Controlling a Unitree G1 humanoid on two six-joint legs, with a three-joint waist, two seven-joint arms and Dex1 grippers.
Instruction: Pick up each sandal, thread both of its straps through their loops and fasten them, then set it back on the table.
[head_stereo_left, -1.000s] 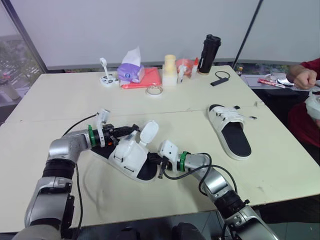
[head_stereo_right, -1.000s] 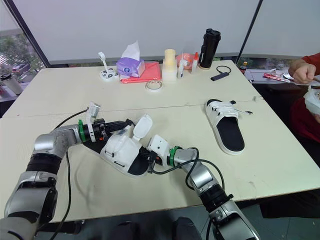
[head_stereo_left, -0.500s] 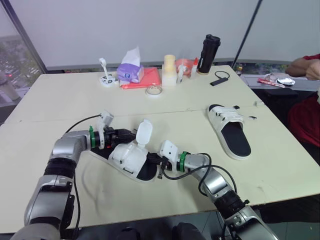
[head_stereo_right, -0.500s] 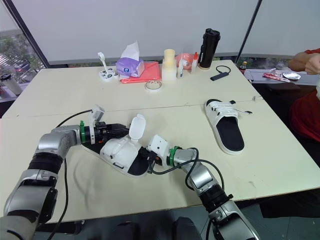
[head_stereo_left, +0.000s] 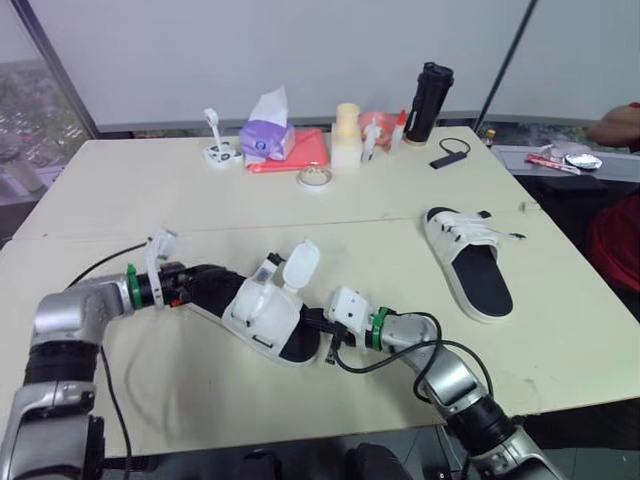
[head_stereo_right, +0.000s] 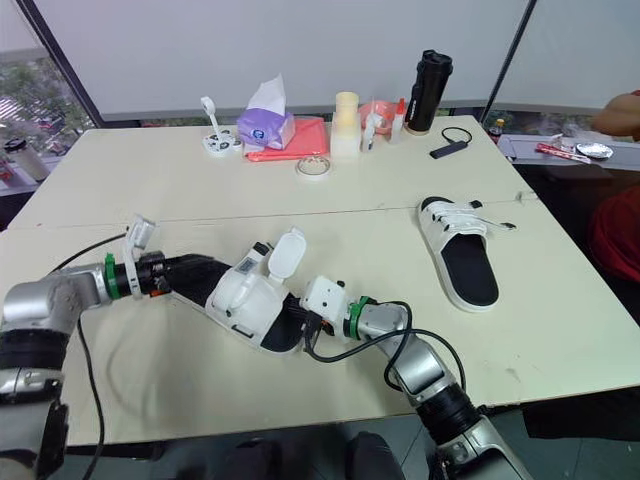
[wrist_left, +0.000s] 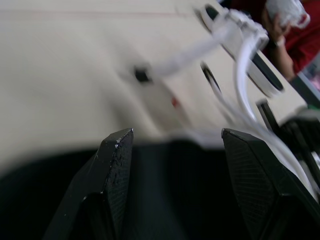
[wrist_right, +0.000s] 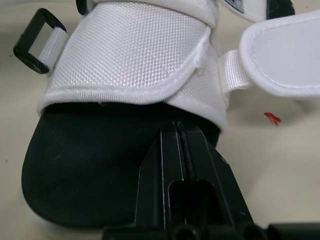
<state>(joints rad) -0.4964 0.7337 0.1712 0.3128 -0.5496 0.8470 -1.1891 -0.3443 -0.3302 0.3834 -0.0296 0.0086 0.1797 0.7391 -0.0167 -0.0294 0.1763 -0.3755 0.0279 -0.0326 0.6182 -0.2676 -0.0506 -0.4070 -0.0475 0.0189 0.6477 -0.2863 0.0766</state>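
The near sandal (head_stereo_left: 262, 318) lies flat on the table (head_stereo_left: 150, 190), between the robot's two arms, so each arm can reach one end. The right gripper (head_stereo_left: 316, 324) is at the toe end. Its two fingers are pressed tight together, and their tips rest on the black footbed (wrist_right: 90, 160), just under the front strap (wrist_right: 135, 55). This looks like a way to pin the shoe down so it does not slide. The left gripper (head_stereo_left: 210, 285) is at the heel end with its fingers (wrist_left: 112, 170) partly open over the dark heel. It is not squeezing anything. One strap flap (head_stereo_left: 300, 267) stands up in the air, not yet fastened. It is white, flat and round at the end. The front strap is white cloth with a bumpy woven feel, and a small black plastic loop (wrist_right: 36, 41) hangs at its side. The other sandal (head_stereo_left: 470, 268) sits well apart on the right side of the table.
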